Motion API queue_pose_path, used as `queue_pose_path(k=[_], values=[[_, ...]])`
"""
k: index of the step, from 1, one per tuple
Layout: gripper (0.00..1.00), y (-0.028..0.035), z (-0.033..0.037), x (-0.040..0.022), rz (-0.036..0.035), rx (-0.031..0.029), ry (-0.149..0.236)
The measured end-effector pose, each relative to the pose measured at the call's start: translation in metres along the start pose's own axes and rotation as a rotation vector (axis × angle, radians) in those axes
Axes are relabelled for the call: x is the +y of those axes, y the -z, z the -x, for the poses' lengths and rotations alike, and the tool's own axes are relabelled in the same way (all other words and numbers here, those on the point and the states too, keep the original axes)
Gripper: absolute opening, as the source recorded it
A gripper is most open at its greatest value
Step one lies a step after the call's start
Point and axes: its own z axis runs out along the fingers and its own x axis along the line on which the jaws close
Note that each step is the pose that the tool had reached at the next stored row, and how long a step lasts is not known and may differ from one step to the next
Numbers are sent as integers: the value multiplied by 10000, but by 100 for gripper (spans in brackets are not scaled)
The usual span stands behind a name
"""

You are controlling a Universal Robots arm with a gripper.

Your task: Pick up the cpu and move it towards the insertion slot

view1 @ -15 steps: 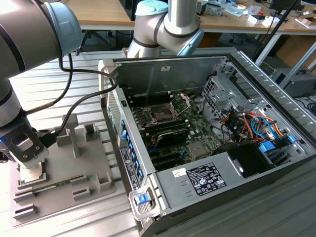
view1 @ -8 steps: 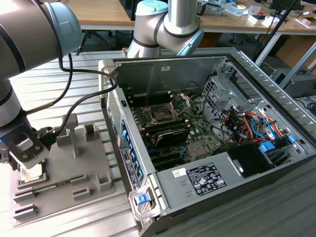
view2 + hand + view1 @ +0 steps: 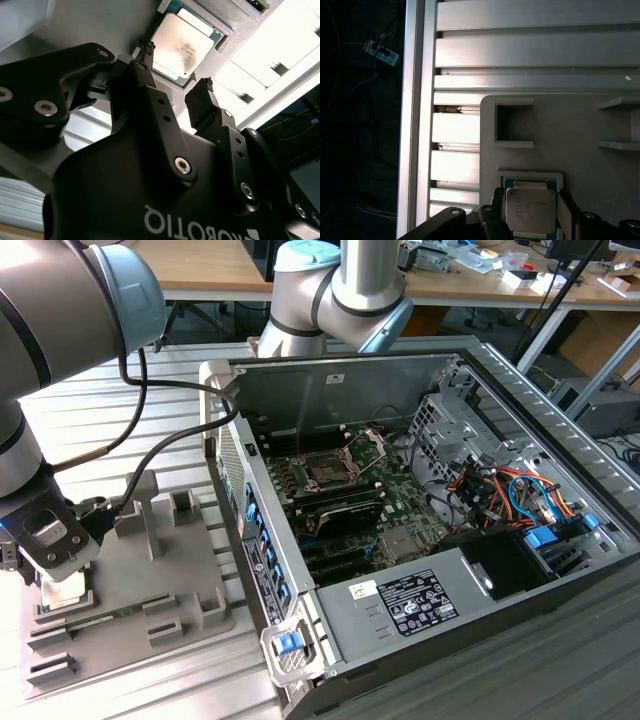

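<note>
The cpu (image 3: 530, 210) lies flat in a square recess of the tray (image 3: 180, 570), pale top up, its edges parallel to the recess walls. It is nearly square, so I see no clear long axis. The gripper (image 3: 175, 67) hangs right over it with the jaws apart, one finger on each side of the chip. Whether the fingers (image 3: 150, 100) touch its edges I cannot tell, since in both wrist views they overlap its outline. In the first wrist view one edge of the cpu is cut off by the picture border. In the exterior view the gripper body covers part of the chip, so it shows there as a pale patch. The exterior view also shows a memory stick (image 3: 100, 618) on the tray, near the cpu. The slot (image 3: 325, 472) sits inside the open case (image 3: 330, 390), well apart from the tray on the exterior view's right, with its metal plate raised.
</note>
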Motion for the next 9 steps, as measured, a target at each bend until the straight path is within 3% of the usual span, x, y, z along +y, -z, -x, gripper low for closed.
queue_pose_path(k=[2, 3, 9], values=[[55, 0, 0, 0, 0, 0, 0], [61, -1, 0, 0, 0, 0, 0], [61, -4, 0, 0, 0, 0, 0]])
